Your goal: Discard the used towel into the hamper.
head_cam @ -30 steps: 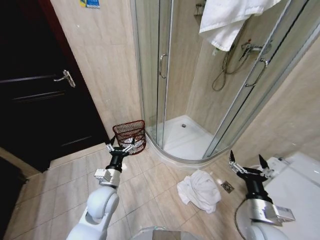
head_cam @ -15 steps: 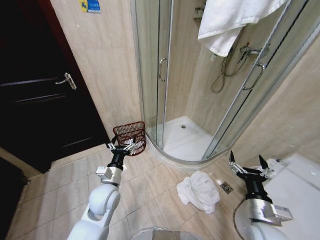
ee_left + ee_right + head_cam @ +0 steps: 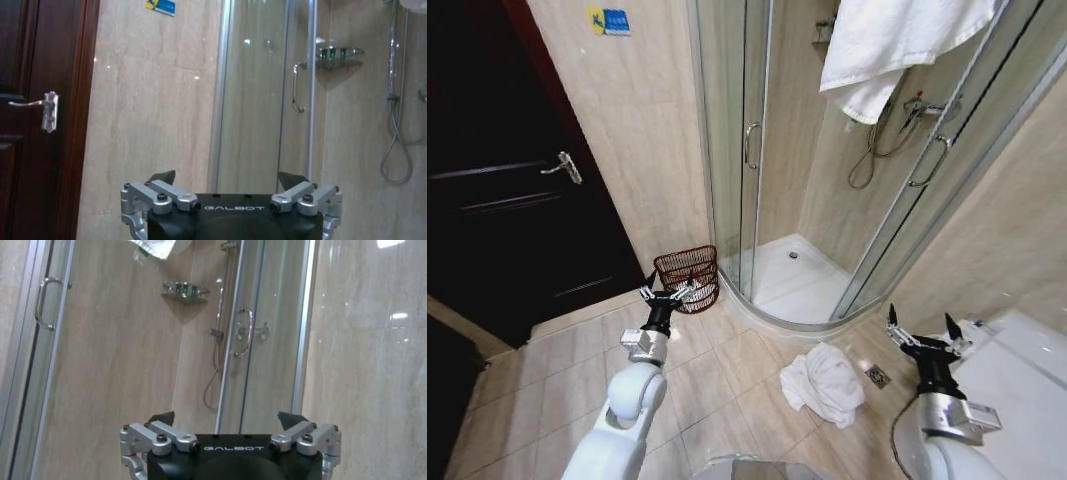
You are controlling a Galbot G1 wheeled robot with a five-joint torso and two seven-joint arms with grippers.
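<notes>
Nearest to me, I am holding both arms raised ahead of the torso, and both sets of fingers are standing spread wide with nothing between them: the left gripper (image 3: pixel 665 296) is hovering over the beige floor tiles (image 3: pixel 547 385) just in front of the basket, and the right gripper (image 3: pixel 921 334) is hanging over the edge of a white toilet (image 3: pixel 1017 370) at my right side. In the left wrist view the left gripper (image 3: pixel 227 180) is facing the beige wall beside a dark wooden door with a silver lever handle (image 3: pixel 48 111); in the right wrist view the right gripper (image 3: pixel 227 419) is facing the glass shower doors (image 3: pixel 267 335). Between the two arms I am seeing the crumpled white used towel (image 3: pixel 823 382) lying in a heap on the floor, near a small square floor drain (image 3: pixel 876 376); its longer side is running from near-right to far-left, with the bulkier end pointing towards me. Farther on, the small round reddish-brown wire hamper (image 3: pixel 687 277) is standing upright with its open mouth facing up, narrowing downwards, right against the curved base of the glass shower cabin (image 3: pixel 792 275). Farthest off, a second white towel (image 3: pixel 887 45) is hanging over the top of the cabin.
</notes>
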